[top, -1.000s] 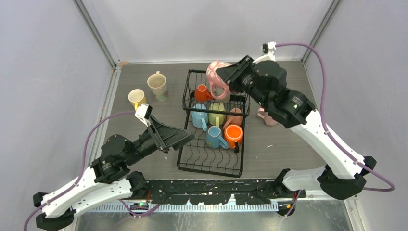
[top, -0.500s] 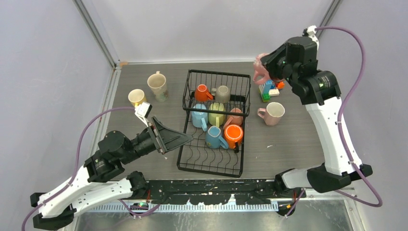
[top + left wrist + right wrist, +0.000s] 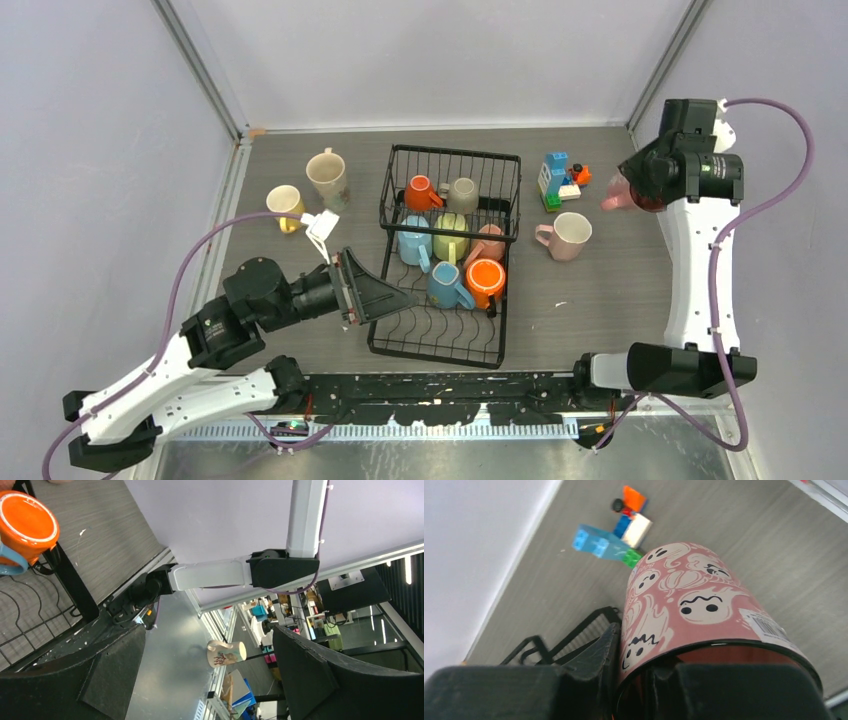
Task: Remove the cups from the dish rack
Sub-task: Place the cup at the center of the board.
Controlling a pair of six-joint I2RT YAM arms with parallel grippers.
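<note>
- A grey wood-grain table (image 3: 600, 300) is seen from above, with the dish rack (image 3: 395, 345) set at its middle, the tall basket end at the far side and the wavy-wire tray at the near side.
- The left gripper (image 3: 400, 297) is held over the tray's left edge; in the left wrist view its fingers (image 3: 320, 675) are spread wide, with nothing between them.
- The right gripper (image 3: 640, 185) is held at the table's far right, well apart from the rack. It is clamped on the rim of a ghost-print pink cup (image 3: 684, 605), 1 finger inside and 1 outside.
- 7 cups are left in the rack:
  - 2 are walled in by the basket: a red-orange cup (image 3: 420, 192) and a grey-beige cup (image 3: 462, 193).
  - 3 are lined up partly under the basket's near wall: a light blue cup (image 3: 412, 243), a pale green cup (image 3: 449, 238) and a salmon cup (image 3: 489, 243).
  - 2 are on the tray: a blue cup (image 3: 445, 285), nearest the left gripper, and an orange cup (image 3: 485, 279) touching it.
- 3 cups are set on the table: a cream cup (image 3: 327, 176) and a yellow cup (image 3: 284, 203) left of the rack, and a plain pink cup (image 3: 566, 236) right of it.
- A toy-block figure (image 3: 558, 180) is placed between the rack and the held cup, near the plain pink cup.
</note>
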